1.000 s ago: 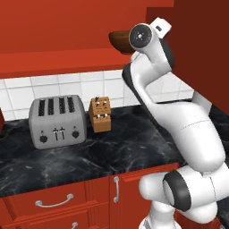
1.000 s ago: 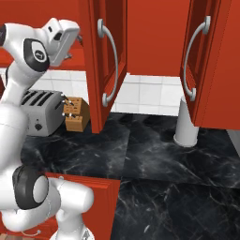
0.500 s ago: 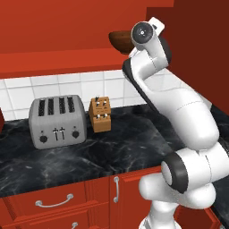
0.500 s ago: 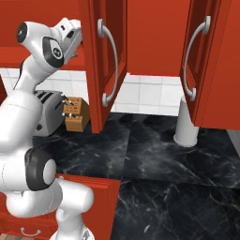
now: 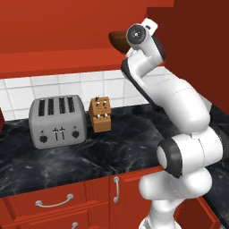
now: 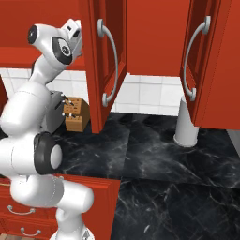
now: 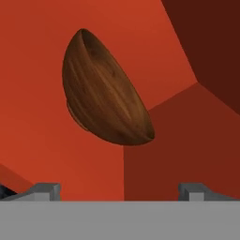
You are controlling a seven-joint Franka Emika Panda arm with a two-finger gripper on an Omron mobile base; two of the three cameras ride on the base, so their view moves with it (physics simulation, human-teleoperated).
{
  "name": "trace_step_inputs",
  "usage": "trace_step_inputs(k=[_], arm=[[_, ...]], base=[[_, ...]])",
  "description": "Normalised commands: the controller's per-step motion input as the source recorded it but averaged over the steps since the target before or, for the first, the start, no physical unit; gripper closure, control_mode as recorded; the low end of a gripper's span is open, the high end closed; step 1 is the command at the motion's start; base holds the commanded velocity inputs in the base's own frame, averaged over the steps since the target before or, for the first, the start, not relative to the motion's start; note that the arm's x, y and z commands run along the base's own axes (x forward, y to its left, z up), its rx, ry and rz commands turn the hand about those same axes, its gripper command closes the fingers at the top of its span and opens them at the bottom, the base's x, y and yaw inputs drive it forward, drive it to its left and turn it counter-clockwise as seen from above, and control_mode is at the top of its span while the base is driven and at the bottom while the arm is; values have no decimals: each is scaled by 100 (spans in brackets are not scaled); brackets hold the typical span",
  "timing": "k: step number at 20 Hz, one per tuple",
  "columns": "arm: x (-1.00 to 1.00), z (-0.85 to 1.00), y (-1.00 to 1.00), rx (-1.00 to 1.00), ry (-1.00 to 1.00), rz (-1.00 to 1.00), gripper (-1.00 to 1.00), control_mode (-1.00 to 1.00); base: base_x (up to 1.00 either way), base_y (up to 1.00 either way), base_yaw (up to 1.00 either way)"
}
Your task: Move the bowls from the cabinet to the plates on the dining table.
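The dark brown bowl (image 7: 105,91) rests on the red inner shelf of the cabinet (image 5: 58,60), close in front of my gripper (image 7: 119,192). The two fingertips (image 7: 44,190) stand wide apart and open, with nothing between them, and are short of the bowl. From the left base view the bowl (image 5: 117,41) peeks out beside my raised wrist. In the right base view my hand (image 6: 72,29) reaches in behind the open cabinet door (image 6: 105,47). The plates and the dining table are out of view.
A grey toaster (image 5: 57,120) and a wooden knife block (image 5: 100,115) stand on the black counter (image 5: 112,152) below the cabinet. A second open door (image 6: 206,61) hangs at the right. A white cylinder (image 6: 187,124) stands near the tiled wall. Red drawers (image 5: 53,203) lie under the counter.
My hand has edged a little further toward the cabinet opening, and the elbow has swung and lifted behind it. The fingers stay open and the bowl has not moved.
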Motion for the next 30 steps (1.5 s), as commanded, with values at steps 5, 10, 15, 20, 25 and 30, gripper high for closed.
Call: trace_step_inputs(k=[5, 10, 15, 20, 25, 30], arm=[[41, -4, 9, -3, 0, 0, -100, -100], [33, 0, 11, -2, 0, 0, -100, -100], [28, 0, 3, -2, 0, 0, -100, -100], [21, -7, 0, -1, 0, 0, -100, -100], [22, -9, 0, -1, 0, 0, -100, -100], [24, -6, 0, 0, 0, 0, -100, -100]], base=[[0, 0, 0], [0, 0, 0], [0, 0, 0], [0, 0, 0], [0, 0, 0], [0, 0, 0]])
